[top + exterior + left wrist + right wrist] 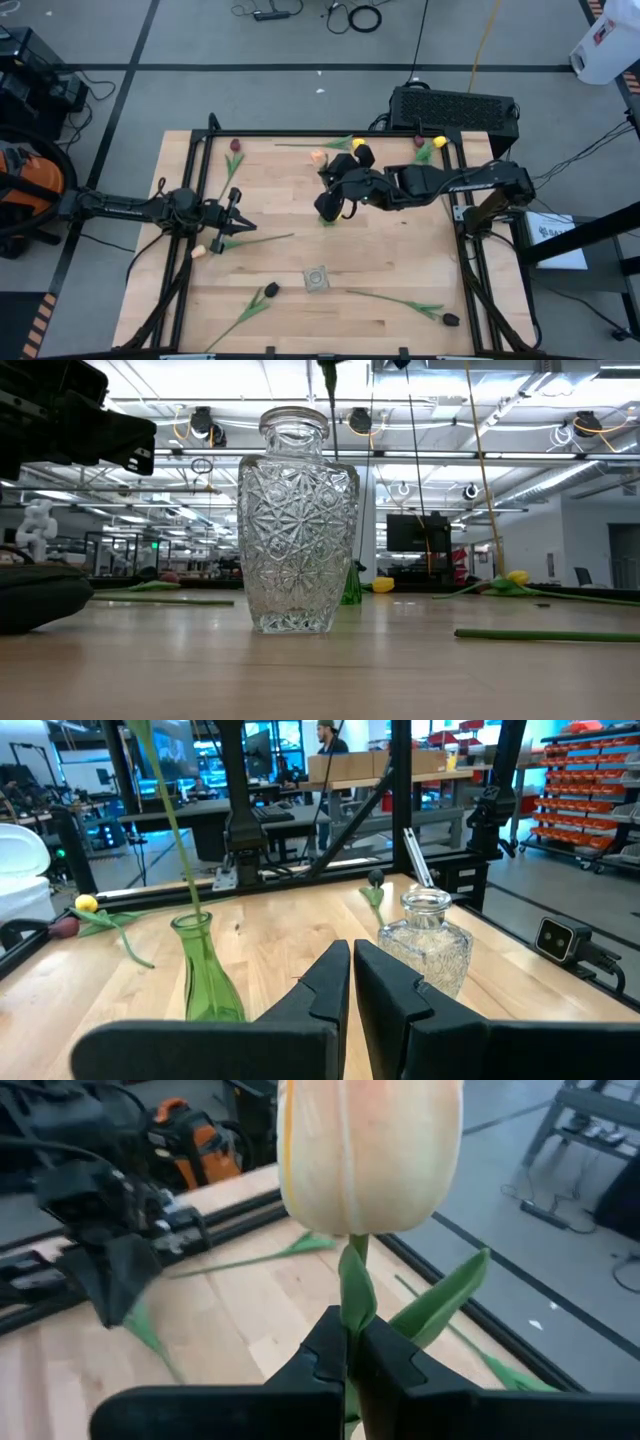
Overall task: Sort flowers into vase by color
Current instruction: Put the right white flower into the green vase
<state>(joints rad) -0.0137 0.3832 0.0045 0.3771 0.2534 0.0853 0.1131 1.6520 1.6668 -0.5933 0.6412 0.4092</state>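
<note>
Here the peach tulip (370, 1150) stands upright over the green vase (327, 208) mid-desk, its stem pinched in the shut right pincer (350, 1355); next, I judge, lower and release; the left pincer (235, 214), nearly closed and empty, waits at the left.

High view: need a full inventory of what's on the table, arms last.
dark tulips: 4, maroon to near-black; back left, back right, front left, front right.
yellow tulips: 2, yellow; back centre, back right.
pale tulip: 1, peach; lying by the left gripper.
peach tulip: 1, peach; held above the green vase.
green vase: 1, green; centre.
glass vase: 1, clear; front centre.
left gripper: shut, empty, left side.
right gripper: shut on the peach tulip's stem.
</note>
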